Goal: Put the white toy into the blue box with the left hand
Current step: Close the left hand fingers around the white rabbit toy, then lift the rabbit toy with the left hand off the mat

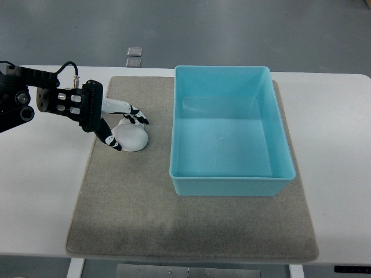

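1. White toy (132, 136): you see it as a rounded pale lump lying on the grey mat (191, 231), toward the mat's far-left part and well left of the blue box (231, 179).
2. Left hand (119, 124): your working hand comes in from the picture's left edge on a black arm (35, 101). Its white fingers (123, 106), tipped in black, are spread and curled around the toy: the upper fingers reach over its far side, while the lower one runs down its left flank to the near edge. They touch or nearly touch the toy, but you cannot tell whether the grasp is closed firmly, and the toy looks to sit on the mat.
3. Blue box: it stands open and upright on the right half of the mat, its left wall near the toy but apart from it. Its inside shows only the pale blue floor.
4. Surroundings: the mat lies on a white table (336, 121), and beyond the table's far edge two small square plates (134, 56) sit on the grey floor.
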